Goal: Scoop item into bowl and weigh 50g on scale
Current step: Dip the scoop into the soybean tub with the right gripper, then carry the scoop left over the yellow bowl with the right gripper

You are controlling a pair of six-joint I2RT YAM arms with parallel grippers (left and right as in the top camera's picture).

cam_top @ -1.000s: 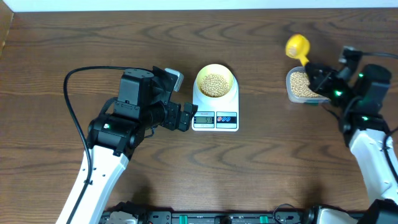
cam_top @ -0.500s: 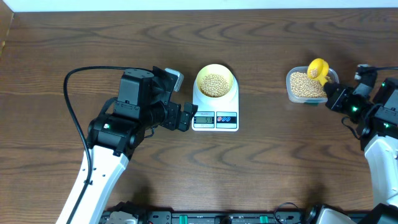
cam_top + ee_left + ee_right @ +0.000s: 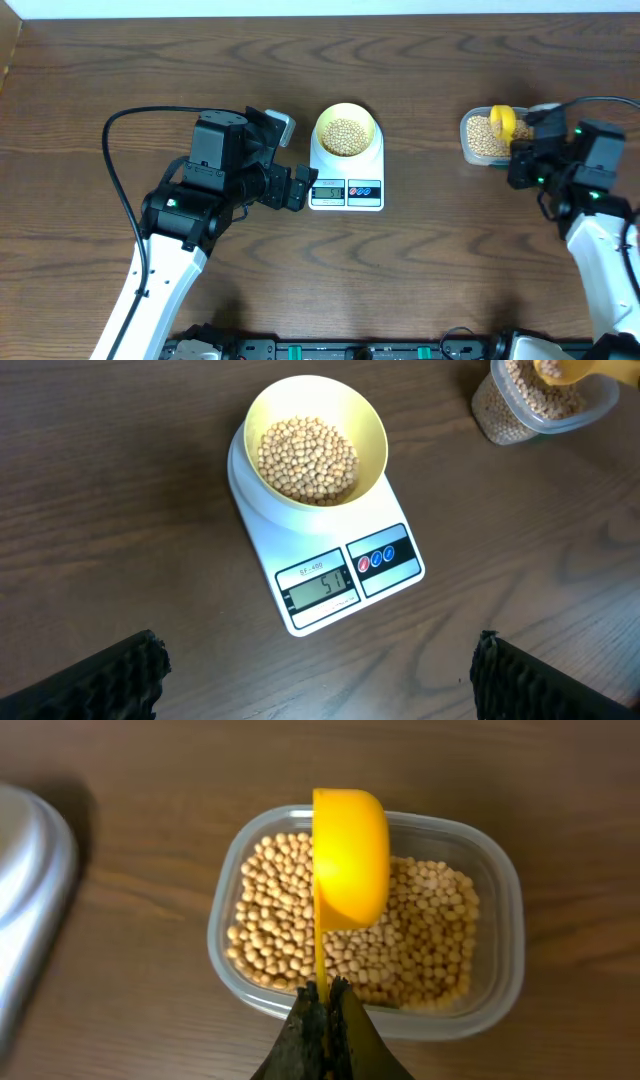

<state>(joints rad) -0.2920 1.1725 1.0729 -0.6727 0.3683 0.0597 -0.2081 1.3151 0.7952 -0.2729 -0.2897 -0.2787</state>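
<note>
Left gripper [image 3: 297, 188]: unmoved over the last second; its claw stands wide apart, empty, aimed at the scale from the left.
Scale [image 3: 346, 185]: same spot at table centre. Display [image 3: 320, 588] appears to read 51 in the left wrist view; small but much the same from overhead.
Bowl [image 3: 372, 430]: sits on the far half of the scale, partly filled with beans [image 3: 307, 458]; unchanged. Target weight judged reached or slightly passed.
Tub [image 3: 500, 950]: at right, holding the remaining stock of beans.
Scoop [image 3: 350, 855]: a second ago it hung beyond the tub's far-left corner; now it is over the tub, turned on edge. Judged: being returned or emptied.
Right gripper [image 3: 325, 1005]: clamped on the scoop's handle.
Hidden: the scoop's hollow faces away, contents unknown; the tub is cut off in the left wrist view.
</note>
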